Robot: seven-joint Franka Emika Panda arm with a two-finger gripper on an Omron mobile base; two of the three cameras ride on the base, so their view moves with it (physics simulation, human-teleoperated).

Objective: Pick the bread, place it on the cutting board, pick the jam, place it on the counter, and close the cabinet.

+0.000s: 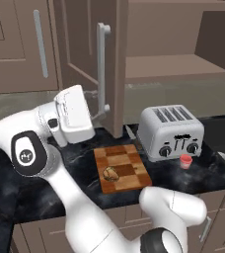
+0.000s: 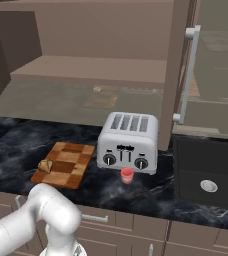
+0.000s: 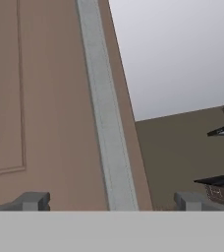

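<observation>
The taupe-brown cabinet (image 1: 149, 44) stands open, its two swung-out panelled doors each carrying a long silver bar handle (image 1: 102, 69). Below runs one glossy black, white-veined counter (image 1: 80, 163). On it sit one silver four-slot toaster (image 1: 169, 131), and at its 9 o'clock one checkered wooden cutting board (image 1: 122, 168). One golden-brown bread (image 1: 110, 173) lies on the board's near-left corner. One pinkish-red jam (image 1: 185, 161) stands just before the toaster. The pincer (image 3: 111, 201) is released, its fingertips (image 3: 33, 201) spread wide on either side of one handle.
</observation>
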